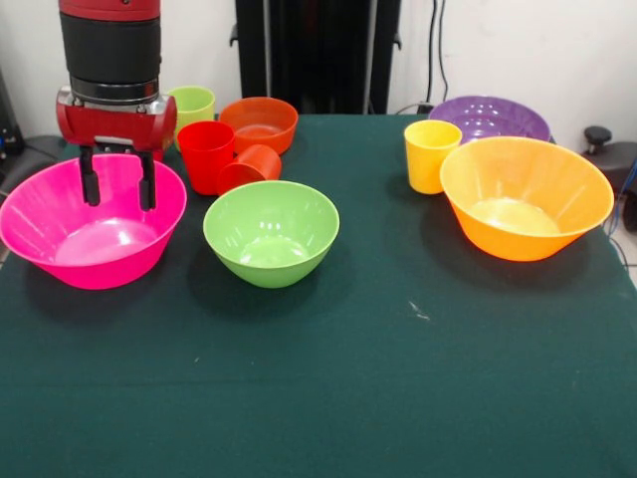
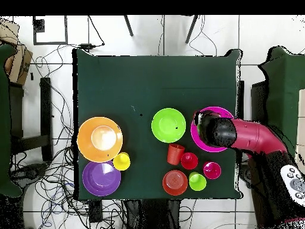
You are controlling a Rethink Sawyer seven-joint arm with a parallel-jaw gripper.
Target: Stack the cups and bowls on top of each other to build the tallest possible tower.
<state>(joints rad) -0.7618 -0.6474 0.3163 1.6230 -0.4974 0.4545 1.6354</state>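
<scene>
- Pink, the large flared bowl (image 1: 92, 224) sits near the left edge of the green-covered table (image 1: 328, 388), upright and apart from the other dishes.
- Above it hangs the red and black arm (image 1: 109, 60); its gripper (image 1: 118, 179) is lowered over the pink bowl's front part with the two dark fingers (image 1: 90, 181) spread apart and nothing between them, their tips above the bowl's mouth. From overhead the arm (image 2: 250, 136) reaches in from the side and covers part of the pink bowl (image 2: 205, 114).
- Lime green cup (image 1: 192, 104) stands at the far edge, behind the gripper, partly hidden by it.
- Red cup (image 1: 205, 154) stands upright just right of the pink bowl; an orange cup (image 1: 251, 167) lies tipped on its side against it, mouth turned away.
- Orange-red small bowl (image 1: 260, 123) sits behind those two cups, near the far edge.
- Green round bowl (image 1: 271, 231) stands alone towards the middle of the table, just in front of the tipped cup and near the pink bowl without touching it.
- Overhead, a crimson cup (image 2: 212, 170) shows near the arm; the front view does not show it.
- Yellow cup (image 1: 431, 155) stands upright right of centre, just beside the rim of the large orange-yellow bowl (image 1: 526, 197).
- Purple wide bowl (image 1: 490, 118) sits behind both, at the far right corner.
- No dish rests on or in another; every bowl is on the cloth itself.
</scene>
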